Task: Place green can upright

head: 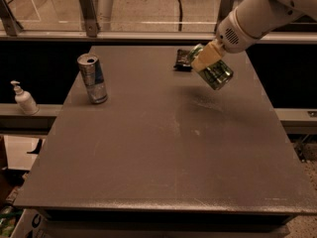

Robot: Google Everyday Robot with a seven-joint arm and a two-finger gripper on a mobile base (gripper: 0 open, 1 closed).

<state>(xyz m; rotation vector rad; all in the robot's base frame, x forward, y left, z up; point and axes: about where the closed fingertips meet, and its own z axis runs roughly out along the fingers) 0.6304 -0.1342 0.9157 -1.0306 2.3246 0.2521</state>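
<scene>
The green can (pixel 216 72) is held tilted in the air above the far right part of the dark table (pixel 163 148), its lower end pointing down and to the right. My gripper (pixel 207 59) is shut on the can, with a cream finger (pixel 204 57) across its side. The white arm reaches in from the upper right. The can's top end is partly hidden behind the finger.
A taller slim silver-and-blue can (pixel 92 78) stands upright at the table's far left. A small dark packet (pixel 183 59) lies near the far edge, just left of the gripper. A white pump bottle (pixel 23 98) stands on a ledge off the table's left.
</scene>
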